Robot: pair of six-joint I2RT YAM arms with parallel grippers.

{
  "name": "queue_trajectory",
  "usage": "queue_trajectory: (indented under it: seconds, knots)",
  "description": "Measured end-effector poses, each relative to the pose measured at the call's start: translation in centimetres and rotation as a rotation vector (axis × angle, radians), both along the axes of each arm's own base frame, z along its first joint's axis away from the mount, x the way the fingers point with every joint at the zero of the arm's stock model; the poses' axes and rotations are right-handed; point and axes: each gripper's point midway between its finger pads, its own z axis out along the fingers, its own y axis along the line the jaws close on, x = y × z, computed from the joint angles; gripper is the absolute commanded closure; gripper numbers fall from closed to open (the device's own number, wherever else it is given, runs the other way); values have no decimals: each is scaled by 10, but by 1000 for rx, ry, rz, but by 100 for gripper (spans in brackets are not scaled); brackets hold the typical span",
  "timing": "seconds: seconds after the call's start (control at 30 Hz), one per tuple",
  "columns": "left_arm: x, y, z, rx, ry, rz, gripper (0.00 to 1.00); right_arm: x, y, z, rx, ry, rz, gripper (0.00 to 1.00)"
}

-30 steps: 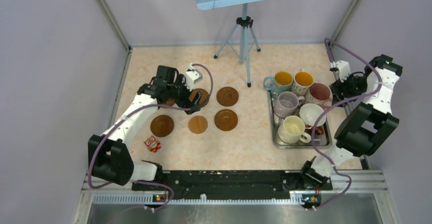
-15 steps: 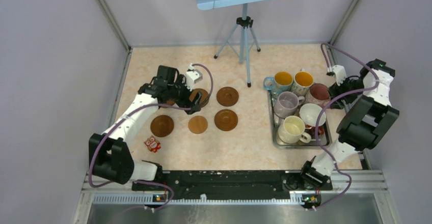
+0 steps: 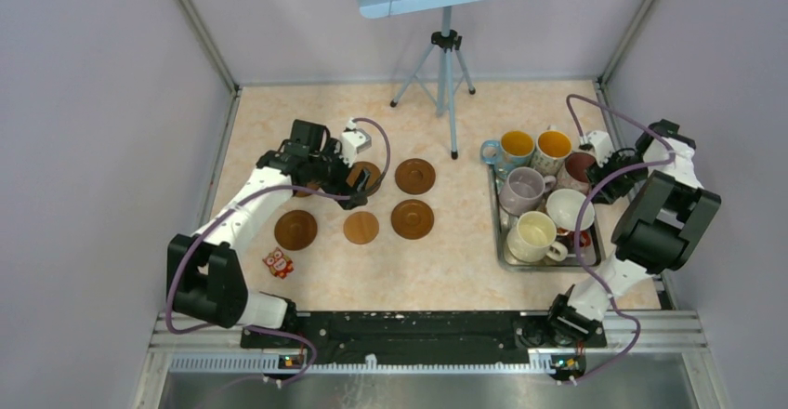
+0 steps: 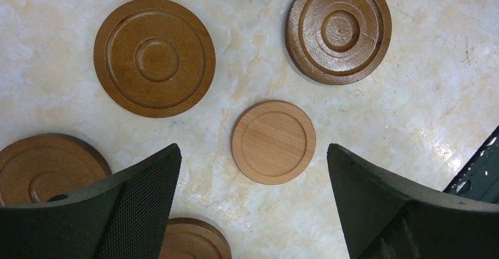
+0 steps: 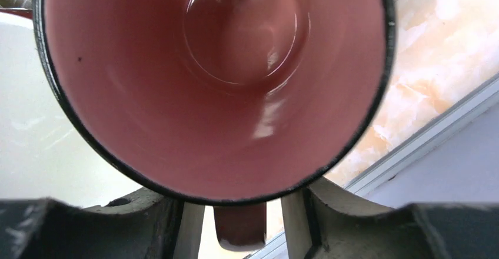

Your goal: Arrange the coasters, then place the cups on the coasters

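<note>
Nearest to me, my right gripper (image 5: 238, 212) is straddling the stubby pink handle (image 5: 238, 228) of the pink ceramic mug (image 5: 218, 82). One finger is standing to each side of it with a sliver of gap showing on both, so the jaws are apart and gripping nothing yet. The handle is pointing straight back at my wrist, lined up with the gap between the pads. The mug's round bowl is lying just beyond it, farther from me.

From above, that mug is sitting at the far right corner of the rectangular steel tray (image 3: 544, 266), its handle turned outward toward my right arm and the other mugs packed close beside it. I judge that a plain squeeze is all the lift is waiting on.

Well apart across the table, my left gripper (image 4: 252, 153) is hovering fully open and empty over the round brown wooden coasters (image 4: 154, 57). The smaller, paler wooden coaster (image 4: 273, 141) is lying on the table well below its fingers. No coaster is carrying a mug.
</note>
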Motion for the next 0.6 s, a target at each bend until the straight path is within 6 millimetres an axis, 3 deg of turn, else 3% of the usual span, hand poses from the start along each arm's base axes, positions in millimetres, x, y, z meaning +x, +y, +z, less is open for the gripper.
queue_trajectory:
  seconds: [0.37,0.6]
  knots:
    - [1,0,-5,4,14,1,1,0,0,-7,-16,0,14,69]
    - [1,0,-5,2,17,4,1,2,-1,-5,-21,-8,21,95]
